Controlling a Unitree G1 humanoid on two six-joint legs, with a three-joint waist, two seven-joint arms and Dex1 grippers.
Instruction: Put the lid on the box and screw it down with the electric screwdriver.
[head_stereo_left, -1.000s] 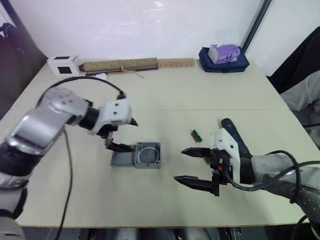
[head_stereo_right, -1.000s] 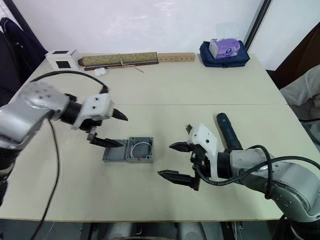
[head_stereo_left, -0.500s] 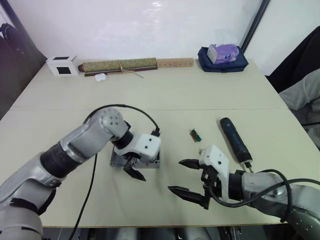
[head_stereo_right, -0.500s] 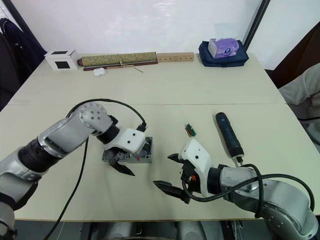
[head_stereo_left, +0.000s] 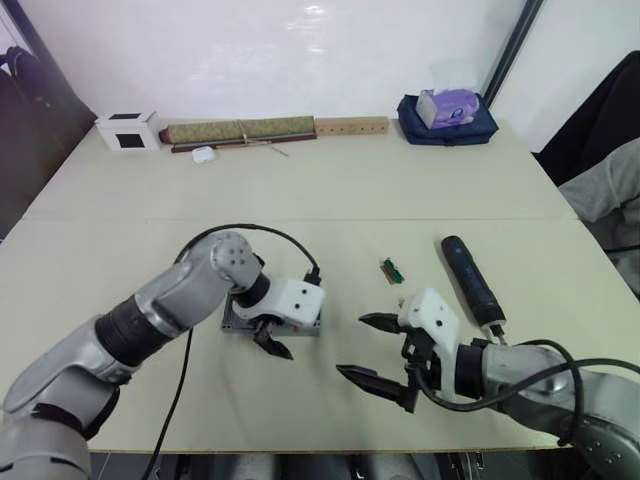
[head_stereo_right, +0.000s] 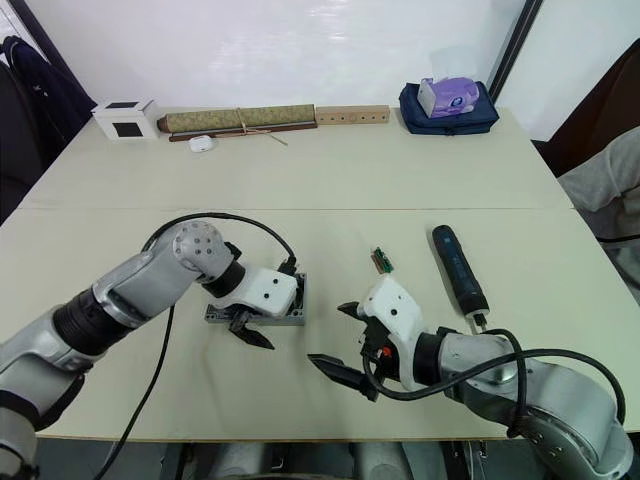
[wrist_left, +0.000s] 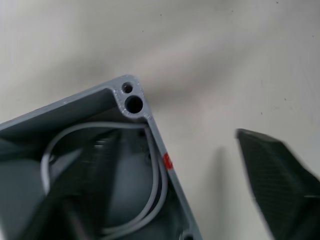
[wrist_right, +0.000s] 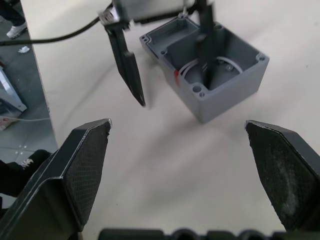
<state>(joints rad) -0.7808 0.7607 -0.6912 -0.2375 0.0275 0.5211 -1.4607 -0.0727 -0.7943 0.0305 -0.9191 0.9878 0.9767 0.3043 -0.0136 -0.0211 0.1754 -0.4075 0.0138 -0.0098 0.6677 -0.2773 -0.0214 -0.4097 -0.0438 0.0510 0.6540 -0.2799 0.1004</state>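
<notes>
At table centre, left gripper (wrist_right: 165, 55) straddles near wall of box (wrist_right: 215, 75): one finger inside cavity, other outside, jaws apart. Lid (head_stereo_left: 238, 318) flat beside box, robot's left. Right gripper (head_stereo_left: 375, 348) open, empty; electric screwdriver (head_stereo_left: 472, 280) nearer it, long axis pointing away from robot.

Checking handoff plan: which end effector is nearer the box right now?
Left. The left end effector straddles the box, one finger inside and one outside its wall. The right end effector hangs open, apart on its right.
</notes>
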